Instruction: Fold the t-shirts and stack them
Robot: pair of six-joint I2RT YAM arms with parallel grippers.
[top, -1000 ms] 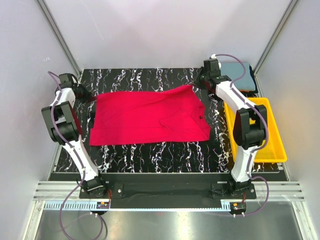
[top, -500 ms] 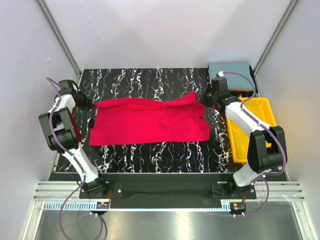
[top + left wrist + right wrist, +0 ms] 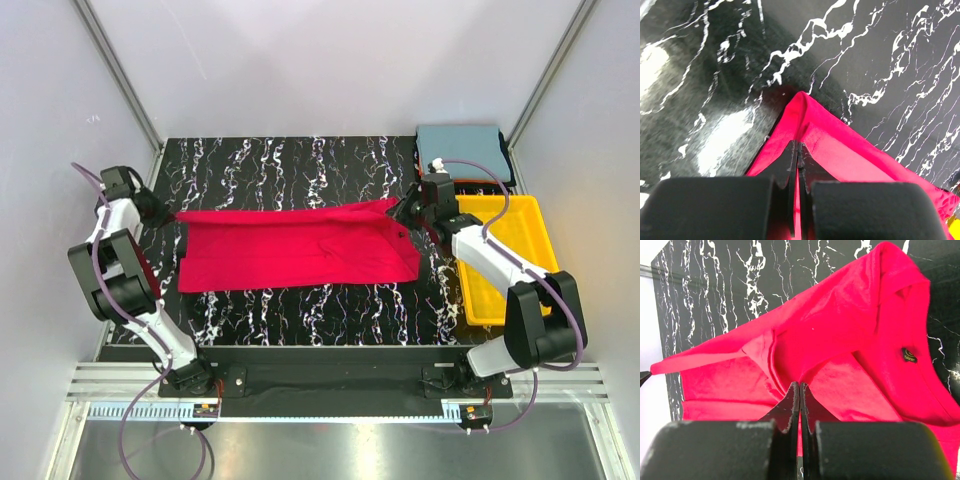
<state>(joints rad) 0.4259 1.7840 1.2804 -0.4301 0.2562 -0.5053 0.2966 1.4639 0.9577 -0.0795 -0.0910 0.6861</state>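
A bright red t-shirt (image 3: 290,250) lies across the middle of the black marbled table (image 3: 300,310), with its far edge lifted and stretched between both grippers. My left gripper (image 3: 165,212) is shut on the shirt's far left corner; in the left wrist view the red cloth (image 3: 840,150) runs between the closed jaws (image 3: 797,146). My right gripper (image 3: 403,212) is shut on the far right part, near the collar, and red fabric (image 3: 840,325) bunches at its tips (image 3: 799,385). A folded grey-blue t-shirt (image 3: 462,142) lies at the back right corner.
A yellow plastic tray (image 3: 530,235) stands along the right edge of the table, under the right arm. Grey walls with metal posts close in the back and sides. Both arm bases are bolted to the near rail.
Both grippers have pulled the shirt's far edge up and toward the near side. The right arm has come forward from the back corner, uncovering the grey-blue shirt. The left gripper has shifted left.
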